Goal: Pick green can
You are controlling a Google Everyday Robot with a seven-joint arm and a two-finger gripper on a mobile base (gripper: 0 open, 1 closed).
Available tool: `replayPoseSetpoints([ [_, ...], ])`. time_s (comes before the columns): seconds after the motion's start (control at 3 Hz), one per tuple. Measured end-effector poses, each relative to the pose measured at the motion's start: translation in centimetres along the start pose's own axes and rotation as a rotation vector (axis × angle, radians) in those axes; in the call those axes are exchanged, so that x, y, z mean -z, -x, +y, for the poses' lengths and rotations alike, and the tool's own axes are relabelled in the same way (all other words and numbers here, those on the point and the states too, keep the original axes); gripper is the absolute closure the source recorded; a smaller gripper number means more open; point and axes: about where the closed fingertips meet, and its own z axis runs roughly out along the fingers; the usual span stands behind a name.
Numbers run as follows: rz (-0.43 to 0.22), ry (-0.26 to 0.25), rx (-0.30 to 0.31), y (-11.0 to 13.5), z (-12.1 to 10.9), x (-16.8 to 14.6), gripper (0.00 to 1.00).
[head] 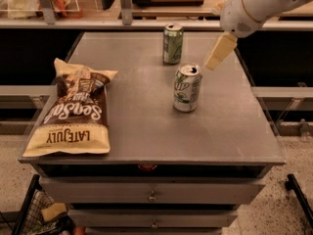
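The green can stands upright at the back middle of the grey table; it is olive green with a silver top. My gripper hangs from the white arm at the upper right. It is to the right of the green can, a little nearer the camera, and apart from it. It is just above and to the right of a silver-white 7UP can. The gripper holds nothing that I can see.
A brown and cream chip bag lies flat on the table's left side. A shelf rail with items runs behind the table. Drawers sit under the top. A wire basket is at the lower left.
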Motion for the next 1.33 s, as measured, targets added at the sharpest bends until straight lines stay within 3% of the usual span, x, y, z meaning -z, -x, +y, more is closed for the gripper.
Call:
replayPoseSetpoints([
  [1.0, -0.063, -0.038, -0.015, 1.8, -3.7, -4.5, 0.0],
  [1.33, -0.113, -0.008, -0.066, 3.2, -4.1, -6.2, 0.0],
])
